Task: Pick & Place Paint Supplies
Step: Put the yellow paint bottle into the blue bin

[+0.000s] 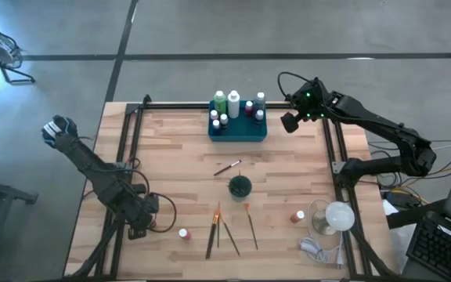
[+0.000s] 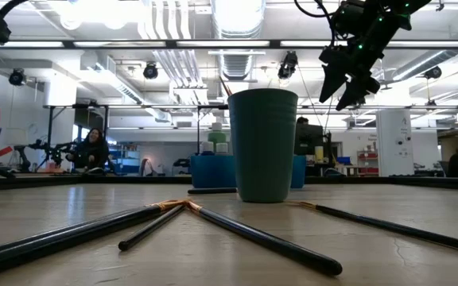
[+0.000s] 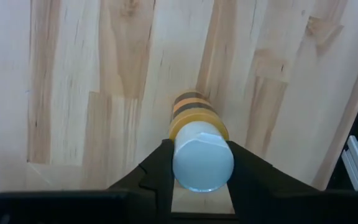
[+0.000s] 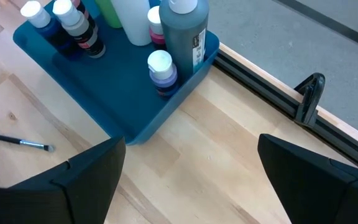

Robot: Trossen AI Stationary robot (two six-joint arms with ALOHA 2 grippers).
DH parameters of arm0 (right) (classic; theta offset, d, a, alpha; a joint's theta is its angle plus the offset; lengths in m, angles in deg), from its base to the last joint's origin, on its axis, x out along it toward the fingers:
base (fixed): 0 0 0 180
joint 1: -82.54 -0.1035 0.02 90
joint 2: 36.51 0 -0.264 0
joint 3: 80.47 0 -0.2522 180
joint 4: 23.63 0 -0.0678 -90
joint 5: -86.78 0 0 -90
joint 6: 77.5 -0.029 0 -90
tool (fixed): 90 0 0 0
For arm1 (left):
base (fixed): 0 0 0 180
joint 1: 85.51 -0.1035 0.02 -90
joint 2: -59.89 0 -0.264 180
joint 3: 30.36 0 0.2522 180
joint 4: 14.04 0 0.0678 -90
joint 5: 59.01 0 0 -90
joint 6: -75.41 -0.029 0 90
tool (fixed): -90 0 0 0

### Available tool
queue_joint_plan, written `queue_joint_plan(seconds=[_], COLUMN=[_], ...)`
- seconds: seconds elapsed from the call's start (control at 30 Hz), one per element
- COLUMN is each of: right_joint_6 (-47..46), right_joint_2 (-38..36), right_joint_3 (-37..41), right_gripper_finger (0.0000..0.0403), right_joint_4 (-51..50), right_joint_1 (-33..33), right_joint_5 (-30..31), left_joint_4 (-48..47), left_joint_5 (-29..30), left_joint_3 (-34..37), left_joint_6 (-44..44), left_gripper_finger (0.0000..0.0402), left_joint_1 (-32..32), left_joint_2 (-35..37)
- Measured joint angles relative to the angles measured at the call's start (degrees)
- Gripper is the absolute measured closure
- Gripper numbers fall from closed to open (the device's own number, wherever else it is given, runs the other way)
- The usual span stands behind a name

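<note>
1. The left pincer [image 3: 202, 186] sits low at the near left part of the desk [image 1: 178, 157]; its two dark fingers [image 3: 157, 174] flank an upright bottle's white cap [image 3: 202, 163], apparently touching it on both sides, though a firm clamp cannot be told.
2. That bottle [image 3: 194, 115] has a yellow-and-dark banded body and is upright, its base pointing away from the pincer.
3. The right pincer [image 4: 191, 168] hangs spread wide and empty above the far right part of the desk, just beside the teal tray [image 4: 123, 93].
4. The tray holds several white-capped bottles, among them a tall grey one [image 4: 184, 34].
5. Near mid-desk stands the dark green cup [image 1: 239, 186]; paintbrushes [image 1: 214, 231] lie in front of it, one more brush [image 1: 227, 168] behind.
</note>
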Motion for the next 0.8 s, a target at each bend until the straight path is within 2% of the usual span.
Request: queue_joint_plan(seconds=[0.2, 0.43, 0.63, 0.8], right_joint_6=[0.3, 3.2, 6.3, 8.9], right_joint_2=[0.0, 0.0, 0.0, 0.0], right_joint_3=[0.0, 1.6, 6.5, 8.6], right_gripper_finger=[0.0054, 0.0072, 0.0084, 0.0093], right_joint_4=[0.0, 2.5, 15.4, 26.4], right_joint_1=[-0.1, -1.7, -6.3, -11.6], right_joint_5=[0.0, -0.1, -5.7, -6.9], left_joint_4=[-5.3, -12.0, -13.5, -17.0], left_joint_5=[0.0, 2.3, 3.7, 4.8], left_joint_3=[-1.3, -6.8, -12.5, -18.6], left_joint_6=[-4.2, -13.0, -24.2, -34.1], left_gripper_finger=[0.0282, 0.0282, 0.0282, 0.0282], left_joint_1=[-1.9, -9.0, -18.5, -30.5], left_joint_2=[0.4, 0.5, 0.6, 0.3])
